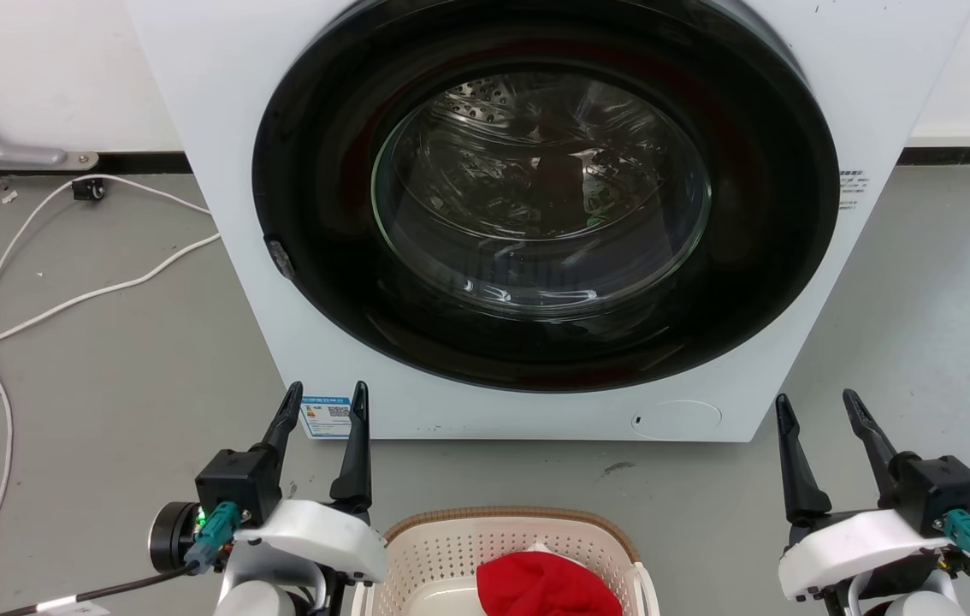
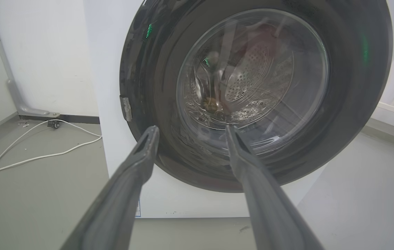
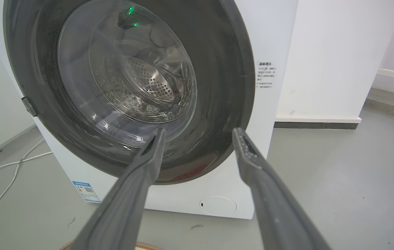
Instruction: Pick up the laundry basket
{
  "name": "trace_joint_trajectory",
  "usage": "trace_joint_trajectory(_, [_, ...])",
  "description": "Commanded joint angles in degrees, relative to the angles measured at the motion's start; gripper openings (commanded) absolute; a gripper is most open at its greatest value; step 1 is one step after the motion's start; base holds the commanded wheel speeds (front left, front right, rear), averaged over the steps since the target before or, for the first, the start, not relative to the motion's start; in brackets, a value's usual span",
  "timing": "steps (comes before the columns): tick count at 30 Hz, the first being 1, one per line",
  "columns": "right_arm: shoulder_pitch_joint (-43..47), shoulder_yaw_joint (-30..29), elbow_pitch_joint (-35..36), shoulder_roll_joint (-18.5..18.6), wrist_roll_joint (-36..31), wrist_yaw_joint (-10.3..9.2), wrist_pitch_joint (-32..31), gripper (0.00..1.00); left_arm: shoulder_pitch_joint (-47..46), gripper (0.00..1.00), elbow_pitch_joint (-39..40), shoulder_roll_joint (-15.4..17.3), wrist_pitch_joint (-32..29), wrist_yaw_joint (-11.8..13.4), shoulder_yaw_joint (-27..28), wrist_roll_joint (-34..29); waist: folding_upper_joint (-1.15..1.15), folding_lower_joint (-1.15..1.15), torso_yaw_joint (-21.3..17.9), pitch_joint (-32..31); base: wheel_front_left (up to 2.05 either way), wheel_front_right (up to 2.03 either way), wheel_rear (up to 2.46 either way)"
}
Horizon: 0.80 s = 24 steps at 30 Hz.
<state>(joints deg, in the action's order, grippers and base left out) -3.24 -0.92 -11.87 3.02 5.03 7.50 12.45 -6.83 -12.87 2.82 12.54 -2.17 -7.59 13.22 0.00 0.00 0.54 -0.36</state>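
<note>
The laundry basket (image 1: 451, 543), cream-white with perforated walls and a brown woven-look rim, sits on the floor at the bottom centre of the head view, partly cut off. A red cloth (image 1: 545, 586) lies inside it. A sliver of its brown rim (image 3: 148, 246) shows at the bottom of the right wrist view. My left gripper (image 1: 327, 402) hovers open just left of the basket, fingers pointing at the washer. My right gripper (image 1: 819, 406) is open too, well to the basket's right. In the wrist views both the left gripper (image 2: 190, 130) and the right gripper (image 3: 198, 133) hold nothing.
A white front-loading washing machine (image 1: 220, 103) with a shut dark round door (image 1: 545, 192) stands directly ahead. White cables (image 1: 66, 299) trail over the grey floor on the left. A white wall and a dark baseboard (image 1: 143, 162) run behind.
</note>
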Motion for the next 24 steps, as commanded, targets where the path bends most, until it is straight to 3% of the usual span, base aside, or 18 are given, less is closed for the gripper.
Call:
trace_joint_trajectory(1, [0.4, 0.0, -0.1, -0.2, -1.2, -0.02, 0.5, 1.00, -0.8, 1.00, 0.0, 0.1, 0.5, 0.3, -0.3, -1.3, 0.00, 0.00, 0.0, 0.0, 0.00, 0.00, 0.00])
trace_joint_trajectory(24, [0.7, -0.3, -1.5, -0.2, -8.2, -0.02, 2.3, 1.00, 0.4, 1.00, -1.2, 0.1, 2.7, 2.5, -0.9, -8.4, 0.00, 0.00, 0.3, -0.2, 0.00, 0.00, 0.00])
